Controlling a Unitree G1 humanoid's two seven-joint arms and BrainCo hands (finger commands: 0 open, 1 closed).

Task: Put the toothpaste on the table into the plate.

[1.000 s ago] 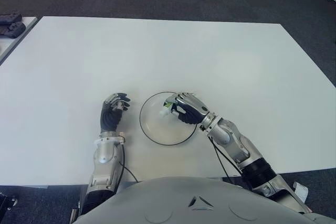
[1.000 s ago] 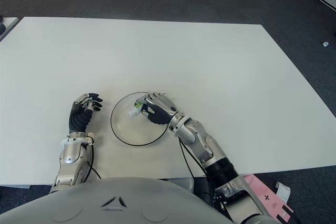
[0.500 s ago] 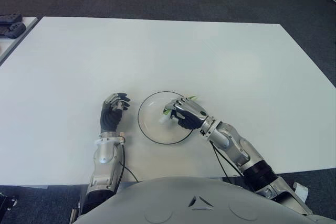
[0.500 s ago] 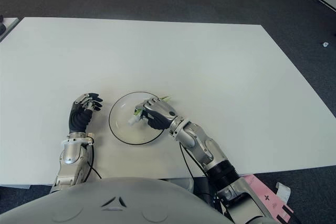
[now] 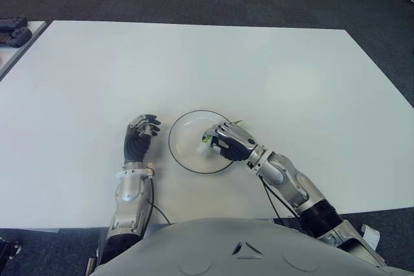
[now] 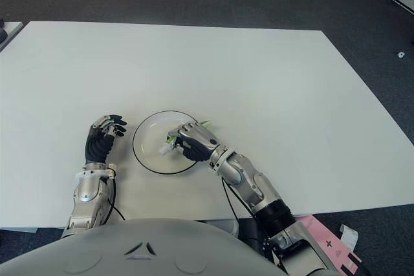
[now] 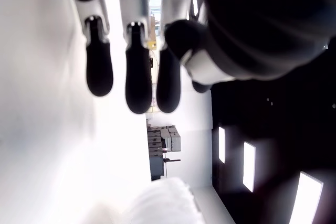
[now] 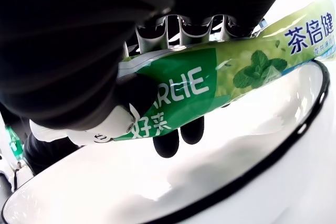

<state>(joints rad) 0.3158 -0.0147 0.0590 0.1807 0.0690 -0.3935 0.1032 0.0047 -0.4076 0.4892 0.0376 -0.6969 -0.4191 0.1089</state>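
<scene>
The green and white toothpaste tube (image 8: 210,80) is clasped in my right hand (image 5: 228,141), which hovers over the right part of the plate (image 5: 184,157). Its white cap (image 5: 200,148) points toward the plate's middle and its flat tail (image 5: 237,122) sticks out past the rim. The plate is a shallow white dish with a dark rim (image 8: 273,153), seen close beneath the tube in the right wrist view. My left hand (image 5: 140,135) shows just left of the plate with curled fingers (image 7: 137,66) holding nothing.
The white table (image 5: 194,63) stretches wide around the plate. Dark floor lies beyond its far edge. A dark object (image 5: 11,30) sits on a neighbouring surface at the far left.
My right hand has drawn slightly back and lower over the plate with the tube, and the plate has slid a little to the left. The left hand has stayed still.
</scene>
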